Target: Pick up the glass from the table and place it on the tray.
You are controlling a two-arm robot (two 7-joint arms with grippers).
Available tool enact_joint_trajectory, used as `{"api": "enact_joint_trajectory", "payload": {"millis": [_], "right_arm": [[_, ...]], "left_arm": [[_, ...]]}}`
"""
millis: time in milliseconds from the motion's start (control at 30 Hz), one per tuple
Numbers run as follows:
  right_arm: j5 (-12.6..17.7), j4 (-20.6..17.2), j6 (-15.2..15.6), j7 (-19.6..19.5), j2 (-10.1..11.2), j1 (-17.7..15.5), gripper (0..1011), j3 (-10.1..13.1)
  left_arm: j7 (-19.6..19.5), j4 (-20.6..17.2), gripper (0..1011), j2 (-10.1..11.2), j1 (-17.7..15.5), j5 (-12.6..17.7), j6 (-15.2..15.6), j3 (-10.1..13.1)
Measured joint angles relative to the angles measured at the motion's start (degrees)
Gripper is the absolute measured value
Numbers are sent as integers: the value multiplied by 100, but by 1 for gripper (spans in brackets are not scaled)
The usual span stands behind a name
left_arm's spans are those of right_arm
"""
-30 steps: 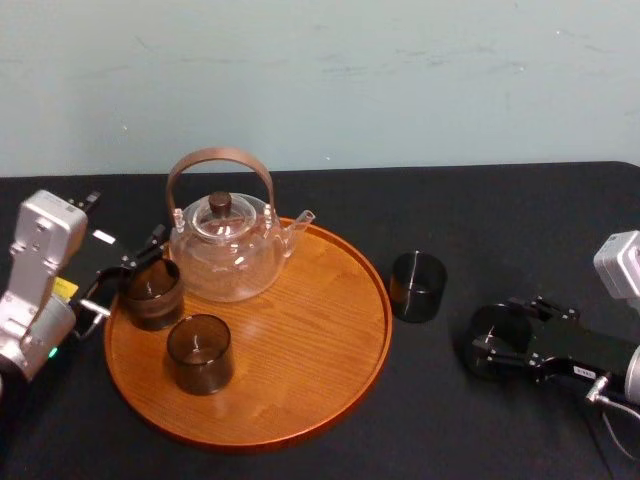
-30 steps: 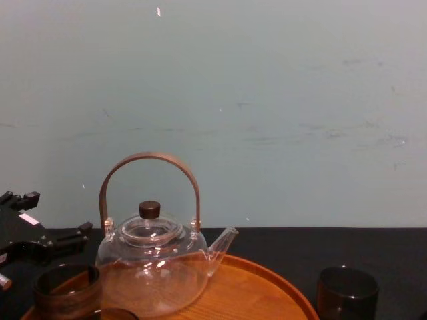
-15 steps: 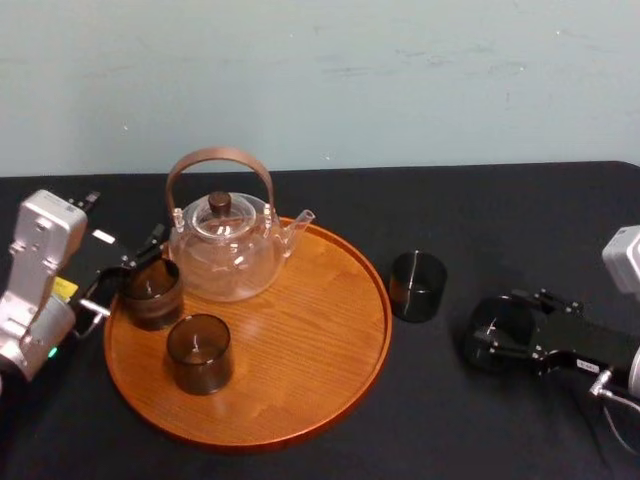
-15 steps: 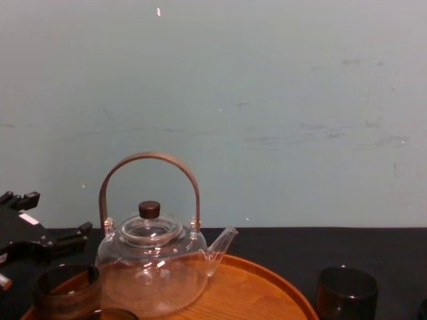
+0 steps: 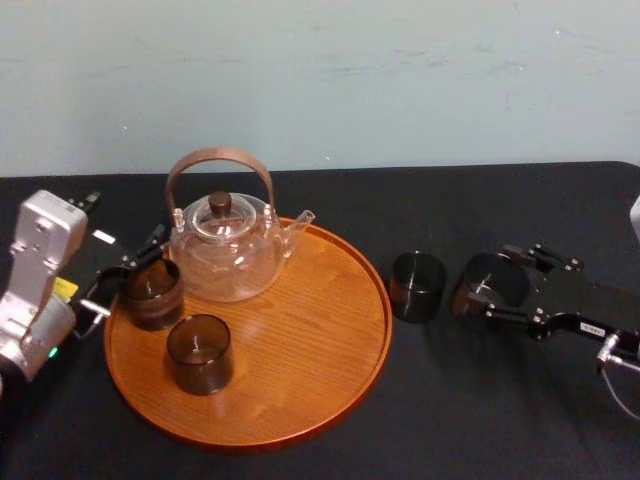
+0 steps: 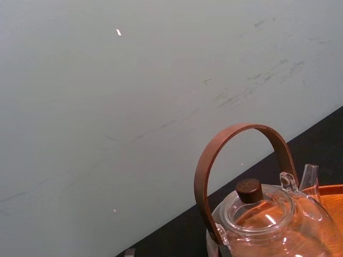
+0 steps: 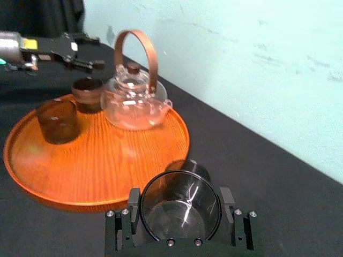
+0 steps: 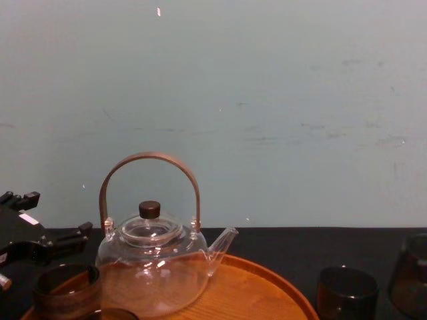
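Head view steeply down over tray (image 5: pixel 320 350), chest view low and side-on, both sharing teapot (image 5: pixel 228 255)

The surface (image 5: pixel 470 200) is covered in matt black cloth. The tray (image 5: pixel 320 330) is made of orange-brown wood, its grain shown under a smooth, slightly glossy finish. The teapot (image 5: pixel 228 258) is formed of clear, shiny glass, with a handle (image 5: pixel 218 157) of smooth bent wood. Smoky, see-through, glossy walls are shown by the glass (image 5: pixel 488 280) clamped in the matt black right pincer (image 7: pixel 179 198).
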Motion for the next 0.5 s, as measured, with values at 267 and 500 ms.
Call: {"api": "enact_joint_trajectory", "payload": {"millis": [267,500], "right_arm": [[52,-63,-83,232,-52,323,903,-260],[33,-15,-116,383,-227,670,903,-645]], "left_arm": [[0,0,1001,0,0,0,0,0],[0,0,1001,0,0,0,0,0]]}}
